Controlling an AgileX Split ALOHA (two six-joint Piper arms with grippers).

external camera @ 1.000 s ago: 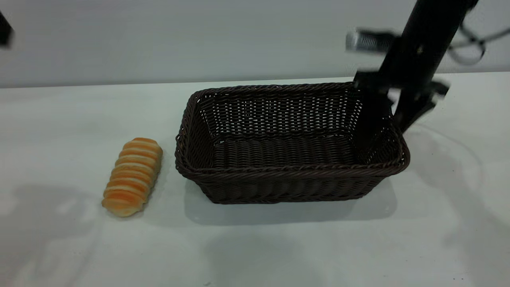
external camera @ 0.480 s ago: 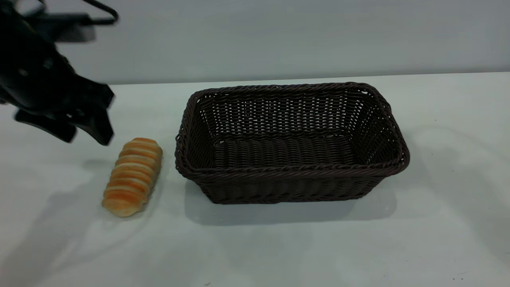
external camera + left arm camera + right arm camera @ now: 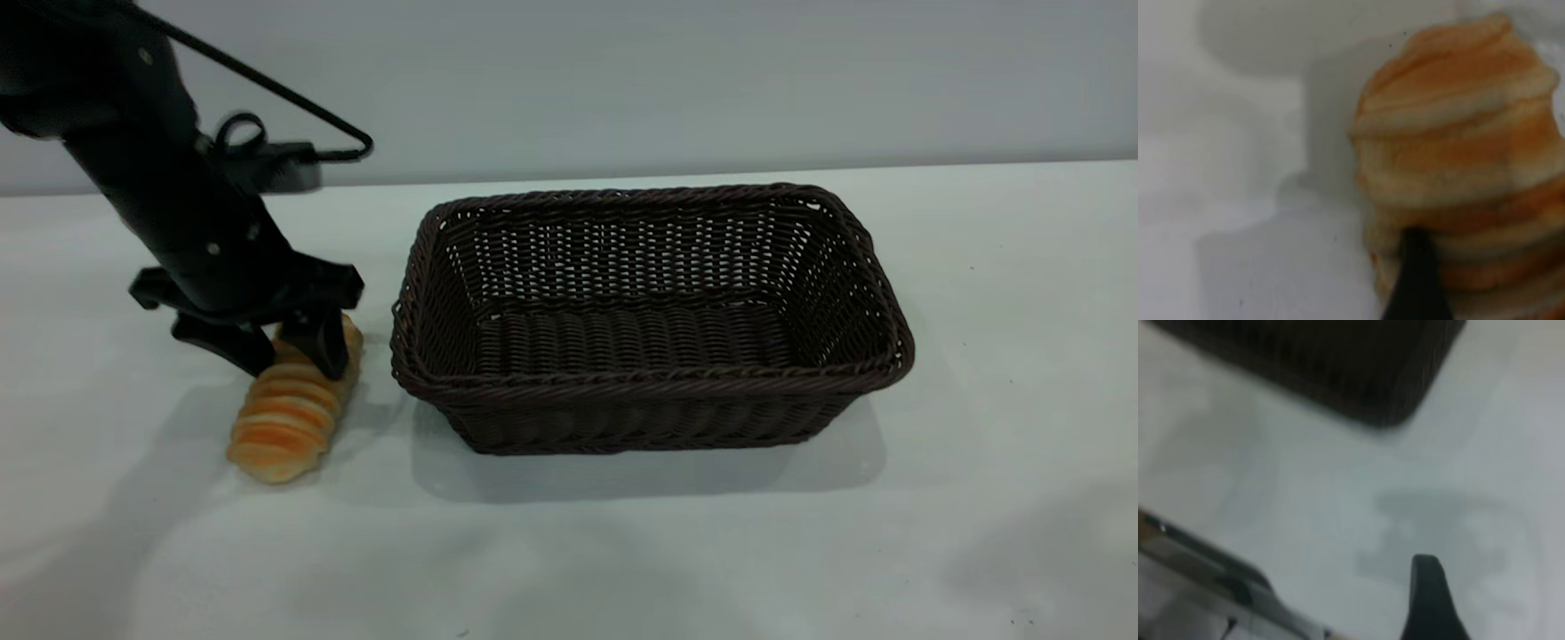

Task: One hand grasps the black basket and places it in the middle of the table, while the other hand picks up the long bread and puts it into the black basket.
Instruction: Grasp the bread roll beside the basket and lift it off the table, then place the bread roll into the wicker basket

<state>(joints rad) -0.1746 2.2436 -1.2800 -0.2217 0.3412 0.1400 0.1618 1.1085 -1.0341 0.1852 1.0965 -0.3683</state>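
**Left gripper poised over the bread, basket waiting beside it**

The long bread [image 3: 293, 404], a small oblong golden-orange roll ridged with pale cream crosswise stripes, lay on the table [image 3: 569, 551], a broad plain white flat tabletop, just beside the left end of the black basket [image 3: 649, 391]. That large rectangular woven wicker basket, dark brown-black with flared sides and a braided rim, stood upright with nothing inside, roughly in the middle of the tabletop.

The left gripper [image 3: 289, 356] was down over the far end of the roll, its black fingers spread, one to either side of the ridged crust and not closed on it. In the left wrist view the bread [image 3: 1465, 167] filled much of the frame, with one dark fingertip [image 3: 1417, 280] against it.

The right gripper was out of the exterior view; its wrist camera showed a basket corner [image 3: 1338, 367] and one finger, so whether it was open or closed could not be told.

The grasp looked off-centre, near one end. If the fingers closed there, the soft roll could pivot, droop or slip out during the lift, or be squashed. A swing toward the basket might also clip its near rim.
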